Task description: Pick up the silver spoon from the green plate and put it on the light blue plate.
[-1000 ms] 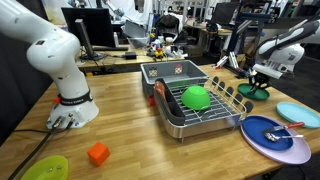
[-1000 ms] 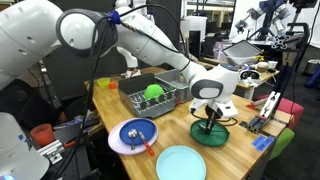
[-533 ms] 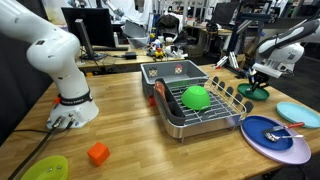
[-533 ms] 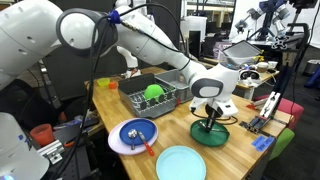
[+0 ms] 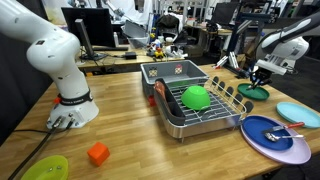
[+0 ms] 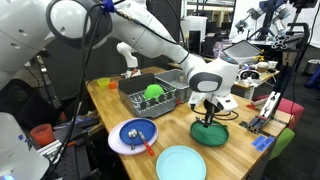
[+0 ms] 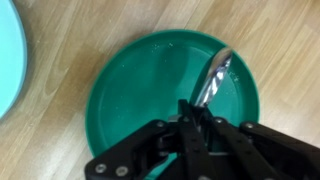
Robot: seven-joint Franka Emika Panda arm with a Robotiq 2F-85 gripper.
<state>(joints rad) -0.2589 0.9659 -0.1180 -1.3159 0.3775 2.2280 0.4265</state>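
My gripper is shut on the handle of the silver spoon, whose bowl hangs over the dark green plate. In both exterior views the gripper hovers just above the green plate, with the spoon hanging down toward it. The light blue plate lies next to the green one, and its edge shows in the wrist view.
A metal dish rack holds a bright green bowl. A dark blue plate with utensils sits on a lavender plate. A lime plate and an orange block lie near the robot base.
The gripper has risen a little above the green plate with the spoon in it.
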